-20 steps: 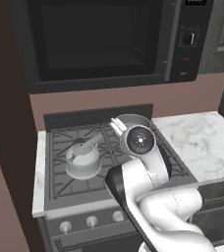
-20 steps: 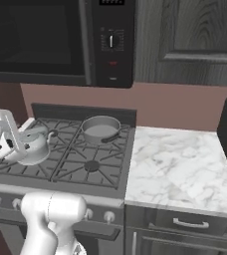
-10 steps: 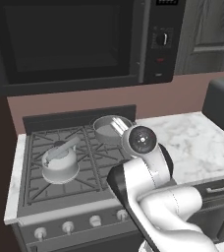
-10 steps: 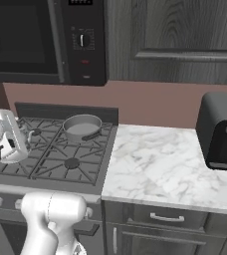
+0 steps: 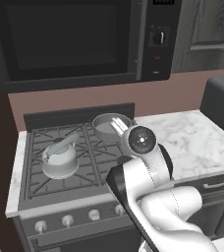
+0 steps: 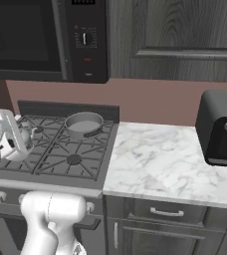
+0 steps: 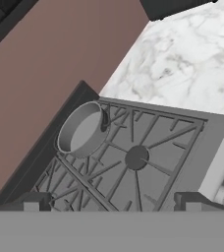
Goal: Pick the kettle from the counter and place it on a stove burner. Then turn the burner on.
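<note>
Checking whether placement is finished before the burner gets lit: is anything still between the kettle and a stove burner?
No. The kettle already sits on the front-left grate of the stove. The pot occupies the rear-right burner, apart from it. The open gripper holds nothing.

- No text, brand, number or sign can be read anywhere in these views.
- The microwave control panel (image 5: 157,37) carries a dial, a small red mark and faint pale marks at its top edge, all too small and blurred to make out.
- The stove knobs (image 5: 94,215) and the black toaster (image 6: 222,129) show no legible markings.
</note>
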